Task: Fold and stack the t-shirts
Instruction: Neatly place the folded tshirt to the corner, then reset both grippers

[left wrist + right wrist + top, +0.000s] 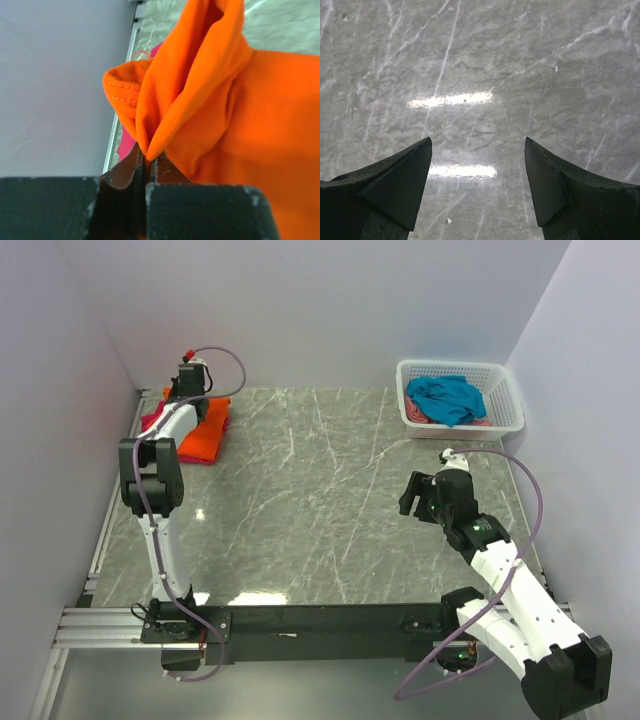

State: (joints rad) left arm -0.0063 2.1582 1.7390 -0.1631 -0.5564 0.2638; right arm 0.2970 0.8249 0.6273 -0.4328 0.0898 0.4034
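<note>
A folded bright orange t-shirt (203,433) lies at the table's far left, on top of a magenta-pink t-shirt (151,419) whose edge peeks out. My left gripper (186,392) is over their far end, shut on a pinched fold of the orange t-shirt (190,90); pink cloth (127,145) shows beneath it. A teal-blue t-shirt (447,399) lies bunched in the white basket (509,400) at the far right. My right gripper (412,496) hangs open and empty above bare table, its fingertips (415,170) wide apart.
Pinkish-red cloth (418,416) lies under the teal shirt in the basket. Walls close the left, back and right sides. A metal rail (105,540) runs along the table's left edge. Grey marble table (320,500) lies between the arms.
</note>
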